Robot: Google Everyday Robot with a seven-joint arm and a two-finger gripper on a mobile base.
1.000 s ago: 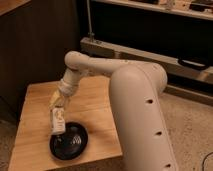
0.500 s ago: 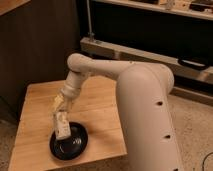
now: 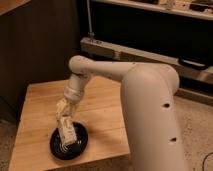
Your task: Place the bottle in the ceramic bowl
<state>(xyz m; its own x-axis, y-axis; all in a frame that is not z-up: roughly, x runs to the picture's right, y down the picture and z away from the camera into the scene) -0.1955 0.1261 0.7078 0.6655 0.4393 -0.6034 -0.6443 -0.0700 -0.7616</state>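
The desk [image 3: 100,107] stood at the left of the view, with a shelving frame [image 3: 130,50] behind it and the floor [image 3: 197,115] to its right. The ceramic bowl [image 3: 82,145] sat on the desk close to its front edge, left of the robot's body [image 3: 150,115]. The arm reached from that body leftward and down over the desk. The pincer [image 3: 64,116] hung directly above the bowl, and the bottle [image 3: 67,132] hung tilted from it, its lower end inside the bowl.
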